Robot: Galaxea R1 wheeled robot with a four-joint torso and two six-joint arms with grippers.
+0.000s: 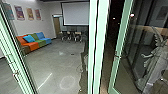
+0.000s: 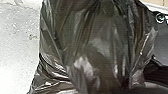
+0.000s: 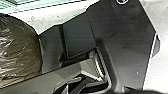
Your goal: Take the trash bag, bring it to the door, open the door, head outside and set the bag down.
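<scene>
The dark, glossy, creased trash bag (image 2: pixel 100 50) bulges close to the left wrist, near the robot's base. Whether the left end effector or the right end effector is apart or clamped cannot be determined. Ahead stand pale-green door frames (image 1: pixel 99 47); beyond lie grey floor (image 1: pixel 58 62), multicoloured sofa (image 1: pixel 32 45) and white screen (image 1: pixel 76 13).

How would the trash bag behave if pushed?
The trash bag would likely fold rather than resist, as its skin is thin and creased. Its glossy film may feel slippery. The rounded bulge suggests it is filled, so probably not weightless.
</scene>
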